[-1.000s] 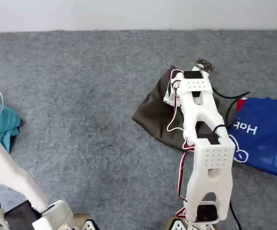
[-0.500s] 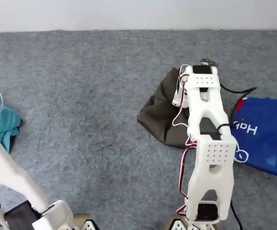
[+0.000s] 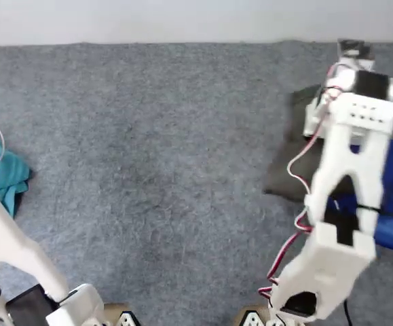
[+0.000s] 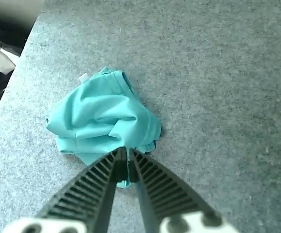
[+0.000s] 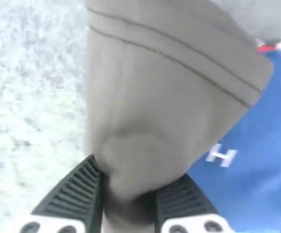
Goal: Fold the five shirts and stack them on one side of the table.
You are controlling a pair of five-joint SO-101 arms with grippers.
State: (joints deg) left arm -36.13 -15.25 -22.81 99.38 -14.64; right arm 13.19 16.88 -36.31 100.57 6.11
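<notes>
Wrist cams: right gripper (image 5: 130,182) pinches brown shirt (image 5: 169,97); left gripper (image 4: 127,159) closed, empty, nr teal shirt (image 4: 101,121).

— Where does the white plastic right arm (image 3: 339,183) sit?
— Stretched far out on the right side, with its wrist near the table's far edge. Its black ribbed right gripper (image 5: 135,182) is clamped on a fold of the grey-brown fabric shirt (image 5: 169,97).
— And the white plastic left arm (image 3: 9,248)?
— It leans out to the left side. Its black ribbed left gripper (image 4: 127,158) hangs above the table, pointing down, fingers pressed together and holding nothing.
</notes>
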